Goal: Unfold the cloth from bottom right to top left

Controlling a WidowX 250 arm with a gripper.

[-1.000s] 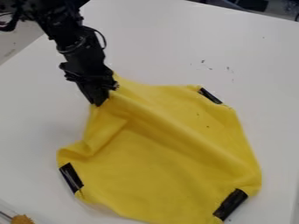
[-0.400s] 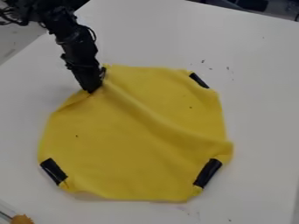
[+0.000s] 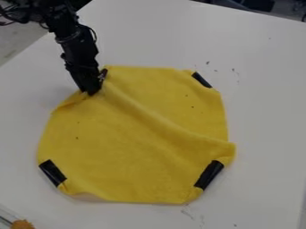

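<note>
Right at the tips, we see the fingers of the black gripper (image 3: 91, 93) drawn in narrow, pinching the yellow cloth (image 3: 131, 152) by its upper-left corner. The cloth bunches into small puckers where it is held, and the edge just below and left of the grip is doubled over in a short flap.

From there we follow a soft, rounded ridge that slants down across the cloth to its right edge, where it swells into a blunt bulge. The fabric looks matte and soft, spread in a roughly eight-sided outline, with a few tiny dark specks on it. The bottom edge curls up slightly near the lower left.

We find smooth, black, tape-like strips lying slantwise at three corners: upper right (image 3: 201, 79), lower right (image 3: 209, 174) and lower left (image 3: 53, 173).

Under it all lies a smooth white tabletop (image 3: 269, 112), with dark flecks beyond the cloth's upper right. The jointed black arm (image 3: 74, 38) slants in from the upper left, a thin cable looping at its side. At our bottom-left corner sits a rough, orange-brown lump (image 3: 23, 224).
</note>
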